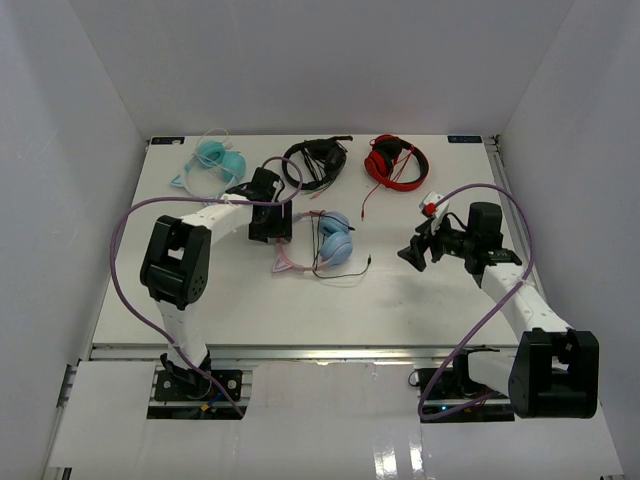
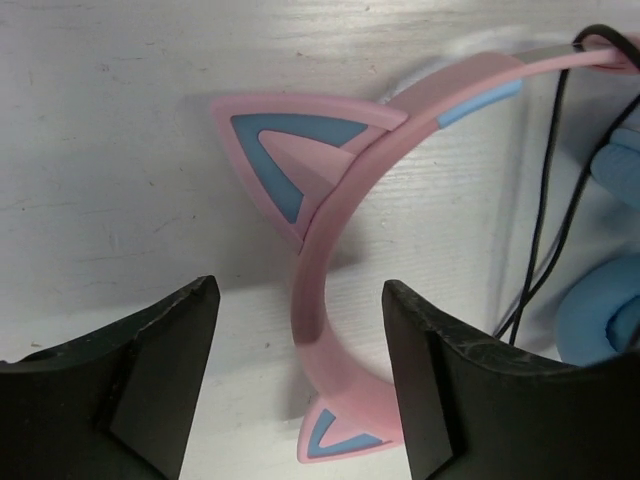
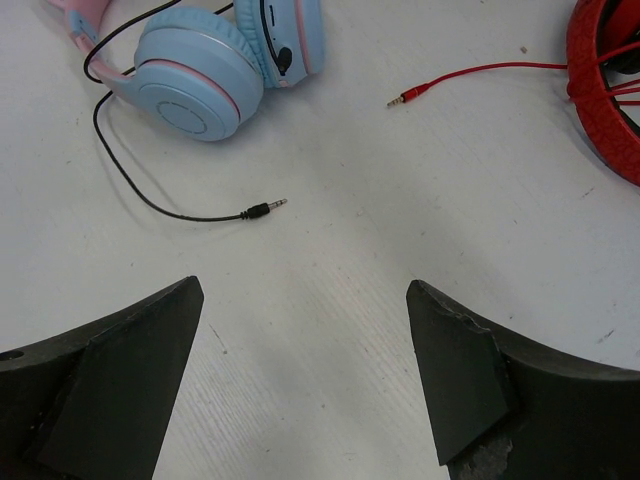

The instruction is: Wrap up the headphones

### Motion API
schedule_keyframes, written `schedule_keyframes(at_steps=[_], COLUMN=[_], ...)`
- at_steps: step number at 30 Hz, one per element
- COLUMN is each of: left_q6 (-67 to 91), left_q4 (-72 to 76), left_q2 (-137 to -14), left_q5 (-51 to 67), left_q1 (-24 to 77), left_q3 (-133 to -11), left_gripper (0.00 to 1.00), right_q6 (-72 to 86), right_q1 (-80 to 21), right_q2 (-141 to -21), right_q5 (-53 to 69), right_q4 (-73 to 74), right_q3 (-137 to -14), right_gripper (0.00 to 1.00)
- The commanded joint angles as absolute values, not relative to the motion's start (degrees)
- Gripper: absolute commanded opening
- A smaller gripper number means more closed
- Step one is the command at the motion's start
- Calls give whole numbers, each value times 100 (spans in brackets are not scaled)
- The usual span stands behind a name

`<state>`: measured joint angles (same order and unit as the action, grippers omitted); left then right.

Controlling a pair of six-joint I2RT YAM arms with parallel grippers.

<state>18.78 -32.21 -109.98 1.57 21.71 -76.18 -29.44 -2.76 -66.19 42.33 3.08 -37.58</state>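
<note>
While the headphones (image 1: 331, 241) lay mid-table, your left gripper (image 2: 300, 292) hung spread over their pink headband (image 2: 325, 250) — one jaw either side, nothing clamped — and your right gripper (image 3: 300, 288) stood open to their right, near the cable plug (image 3: 262, 209).
</note>
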Motion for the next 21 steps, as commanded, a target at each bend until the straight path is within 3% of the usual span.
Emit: schedule_keyframes(at_steps=[1, 8, 10, 12, 13, 15, 21], left_q6=[1644, 1354, 1250, 1190, 1187, 1210, 1312], left_q4=[-3117, -3068, -3062, -3035, -3017, -2872, -2243], left_q2=[-10248, -9414, -9073, -8677, -8489, -7831, -5597], left_q5=[395, 492, 561, 637, 657, 738, 659], left_q1=[2188, 2188, 2188, 2188, 2188, 2188, 2180], left_q3=[-7576, -7515, -7423, -7263, -7152, -6686, -4834], left_gripper=[80, 85, 88, 91, 91, 91, 94], right_q6=[-2848, -3492, -4930, -7525, -8508, -8954, -8281], right_q1=[-144, -79, -96, -202, -318, -888, -2231], right_q2=[-6563, -6486, -6503, -6553, -6572, -6590, -7075], right_q5=[4512, 4981, 5845, 6710, 6660, 5822, 4238], right_q4=[284, 725, 1381, 3393, 3916, 3925, 2095], right_q3=[-3703, -3645, -3673, -3723, -3727, -3687, -3728], right_gripper=[89, 91, 91, 93, 94, 94, 91])
